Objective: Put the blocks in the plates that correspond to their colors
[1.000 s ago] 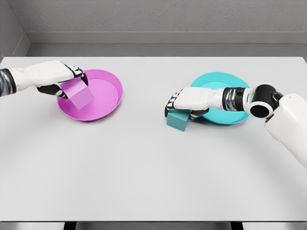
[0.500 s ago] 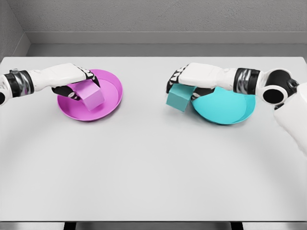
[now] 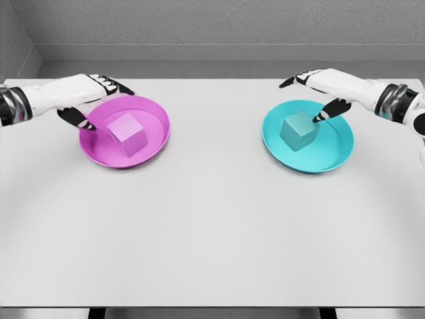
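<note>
The magenta block is sitting inside the magenta plate, at about ten o'clock on the grey bench. The left hand is hovering at the plate's ten o'clock rim, fingers spread wide and holding nothing. Across the bench, at about two o'clock, the teal block is resting in the teal plate. The right hand is hanging over that plate's one o'clock side, fingers splayed wide, gripping nothing, one dark fingertip just beside the block.
</note>
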Motion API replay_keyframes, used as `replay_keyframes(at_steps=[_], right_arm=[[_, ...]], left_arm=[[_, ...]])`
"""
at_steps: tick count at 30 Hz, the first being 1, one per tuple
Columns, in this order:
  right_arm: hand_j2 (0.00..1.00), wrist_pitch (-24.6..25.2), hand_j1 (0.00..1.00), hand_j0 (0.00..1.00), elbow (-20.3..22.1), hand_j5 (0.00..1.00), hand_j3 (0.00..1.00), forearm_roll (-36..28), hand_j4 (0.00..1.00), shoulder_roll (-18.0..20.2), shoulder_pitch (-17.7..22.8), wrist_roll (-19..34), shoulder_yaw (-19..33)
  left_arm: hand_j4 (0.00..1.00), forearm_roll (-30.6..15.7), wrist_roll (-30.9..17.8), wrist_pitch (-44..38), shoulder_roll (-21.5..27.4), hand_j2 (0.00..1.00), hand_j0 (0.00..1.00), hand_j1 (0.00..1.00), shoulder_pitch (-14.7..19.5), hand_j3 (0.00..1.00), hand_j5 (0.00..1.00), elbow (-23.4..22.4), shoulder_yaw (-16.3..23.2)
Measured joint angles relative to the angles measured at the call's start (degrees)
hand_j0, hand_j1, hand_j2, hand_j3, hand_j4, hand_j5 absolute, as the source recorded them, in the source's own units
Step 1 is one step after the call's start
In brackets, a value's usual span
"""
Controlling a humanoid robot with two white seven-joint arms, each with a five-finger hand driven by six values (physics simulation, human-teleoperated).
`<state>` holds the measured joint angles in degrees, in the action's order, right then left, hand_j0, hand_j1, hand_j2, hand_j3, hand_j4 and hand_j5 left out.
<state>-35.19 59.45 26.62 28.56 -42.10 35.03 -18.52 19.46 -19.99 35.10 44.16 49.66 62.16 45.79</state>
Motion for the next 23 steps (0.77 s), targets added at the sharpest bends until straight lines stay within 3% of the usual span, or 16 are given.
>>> replay_keyframes(at_steps=[3, 8, 14, 23], right_arm=[[1.0, 0.0, 1.0, 1.0, -0.2, 1.0, 1.0, -0.2, 1.0, 1.9, 1.1, 0.0, 3.2], [1.0, 0.0, 1.0, 1.0, -0.1, 1.0, 1.0, -0.3, 1.0, 5.0, 2.6, 0.0, 5.6], [1.0, 0.0, 1.0, 1.0, 0.0, 1.0, 1.0, -0.3, 1.0, 8.2, 4.3, 0.0, 6.2], [1.0, 0.0, 1.0, 1.0, 0.1, 1.0, 1.0, -0.3, 1.0, 8.8, 4.2, 0.0, 6.2]], left_arm=[[1.0, -3.3, 0.2, 0.0, 4.9, 1.0, 1.0, 1.0, -1.0, 1.0, 1.0, 0.0, -1.8], [1.0, -8.4, 0.2, 0.0, 12.9, 1.0, 1.0, 1.0, -6.8, 1.0, 1.0, 0.3, -3.8], [1.0, -10.1, 0.2, 0.0, 14.1, 1.0, 1.0, 1.0, -7.6, 1.0, 1.0, 1.9, -4.0], [1.0, -10.2, 0.0, 0.0, 13.4, 1.0, 1.0, 1.0, -9.4, 1.0, 1.0, 2.6, -3.8]])
